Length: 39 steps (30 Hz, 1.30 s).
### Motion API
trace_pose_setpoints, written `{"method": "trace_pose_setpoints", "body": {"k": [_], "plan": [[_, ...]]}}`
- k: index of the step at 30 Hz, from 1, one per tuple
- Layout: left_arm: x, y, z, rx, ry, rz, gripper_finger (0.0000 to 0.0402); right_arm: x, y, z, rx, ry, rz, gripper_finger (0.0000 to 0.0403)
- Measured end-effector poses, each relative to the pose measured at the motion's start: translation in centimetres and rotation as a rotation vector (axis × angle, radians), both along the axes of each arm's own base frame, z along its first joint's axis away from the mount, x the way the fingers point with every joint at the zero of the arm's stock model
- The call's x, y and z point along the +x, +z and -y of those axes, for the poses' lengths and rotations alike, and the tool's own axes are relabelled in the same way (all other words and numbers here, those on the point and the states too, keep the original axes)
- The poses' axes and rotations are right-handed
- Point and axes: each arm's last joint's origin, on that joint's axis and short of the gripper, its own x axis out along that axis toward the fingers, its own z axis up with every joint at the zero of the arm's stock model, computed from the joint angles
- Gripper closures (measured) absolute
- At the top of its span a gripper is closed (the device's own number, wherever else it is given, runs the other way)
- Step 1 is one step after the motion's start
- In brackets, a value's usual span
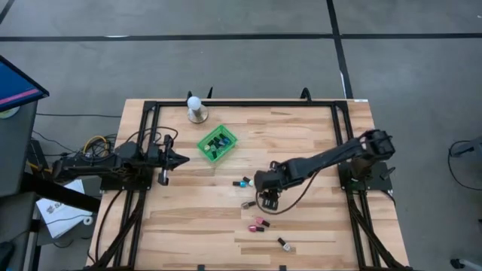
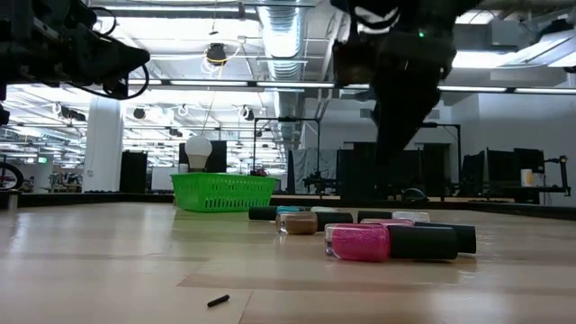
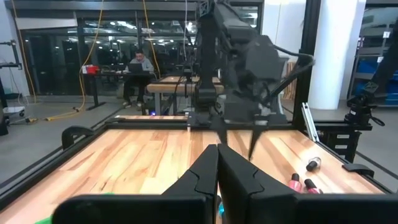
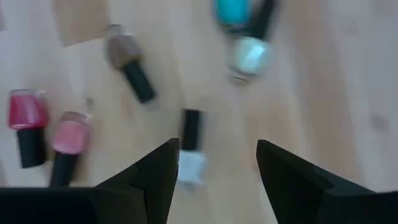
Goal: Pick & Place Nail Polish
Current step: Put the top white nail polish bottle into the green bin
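Several nail polish bottles lie on their sides on the wooden table: a teal one (image 1: 241, 182), a brownish one (image 1: 248, 204), a pink and a red one (image 1: 260, 223) and another (image 1: 285, 244). My right gripper (image 1: 267, 199) hangs open above them, pointing steeply down. In its wrist view my right gripper (image 4: 217, 149) has a pale bottle with a dark cap (image 4: 191, 149) lying below the gap, close to one finger and untouched. More bottles lie in the green basket (image 1: 217, 143). My left gripper (image 1: 178, 158) waits shut at the table's left.
A white ball on a round base (image 1: 196, 107) stands at the far edge, beside the basket. In the low view the pink bottle (image 2: 360, 241) lies nearest, with a small dark scrap (image 2: 218, 301) on the wood in front. A black frame rail (image 1: 241, 103) borders the table.
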Motion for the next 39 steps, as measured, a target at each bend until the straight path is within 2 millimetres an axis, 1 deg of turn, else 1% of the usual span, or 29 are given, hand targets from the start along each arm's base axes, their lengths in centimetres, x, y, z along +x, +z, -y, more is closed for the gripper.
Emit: {"method": "trace_pose_setpoints", "body": {"k": [2,4,9,17,22,31,39], "plan": [[0.0,0.0,0.0,0.000,0.000,-0.001,0.0400,0.3,-0.7,-0.3,0.011,0.015,-0.009,0.0200],[0.1,-0.1,0.0,0.000,0.000,-0.006,0.0400,0.5,-1.0,-0.3,0.012,0.015,-0.006,0.0202],[0.1,-0.1,0.0,-0.001,-0.001,-0.015,0.0400,0.7,-1.0,-0.3,0.016,0.016,0.016,0.0200],[0.1,-0.1,0.0,0.000,0.000,-0.011,0.0400,0.8,-1.0,-0.4,0.007,0.039,0.020,0.0181],[0.1,0.0,0.0,0.000,0.000,-0.007,0.0400,0.8,-1.1,-0.4,0.005,0.039,0.018,0.0179],[0.1,0.0,0.0,0.000,0.000,0.000,0.0400,1.2,-3.7,-0.7,-0.002,0.038,-0.058,0.0187],[0.2,-0.1,0.0,-0.001,0.000,-0.016,0.0400,1.4,-3.6,-0.6,-0.001,0.035,-0.042,0.0193]]}}
